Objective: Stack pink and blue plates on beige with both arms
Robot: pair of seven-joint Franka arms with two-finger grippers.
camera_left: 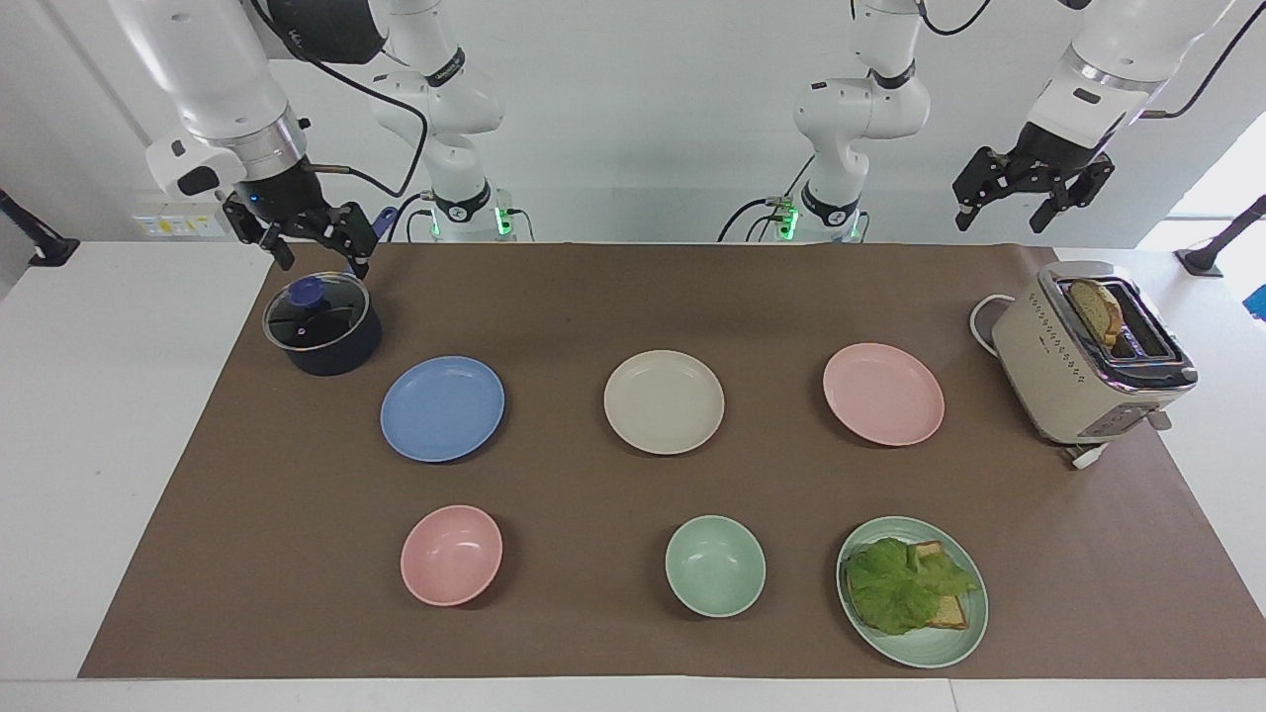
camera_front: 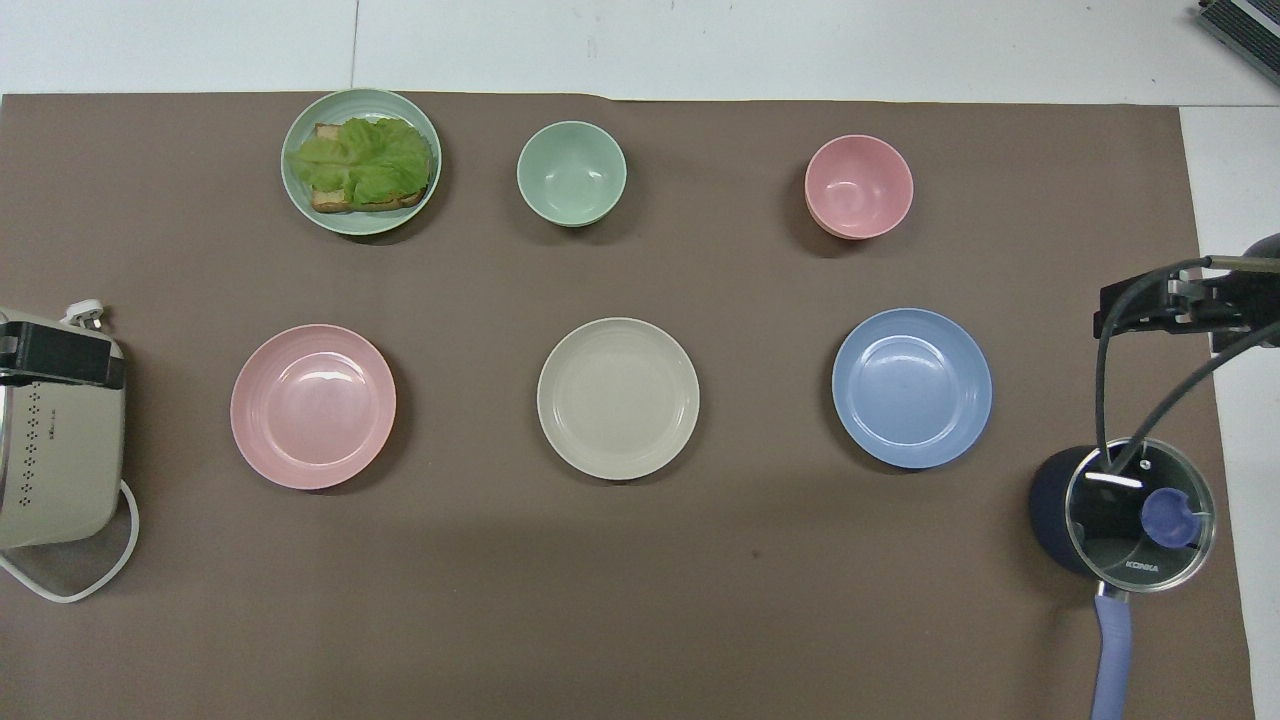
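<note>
On a brown table mat [camera_left: 633, 613], a round matte cream-beige plate [camera_left: 664, 401] sits between a periwinkle blue plate [camera_left: 442, 408], toward the right arm's end, and a pastel pink plate [camera_left: 883, 394], toward the left arm's end, all three apart and unstacked. The right gripper [camera_left: 315, 247] hangs with fingers spread and empty above a dark lidded saucepan [camera_left: 322, 324]; the left gripper [camera_left: 1029, 198], likewise released, hangs over the table's edge near a beige toaster [camera_left: 1078, 366].
</note>
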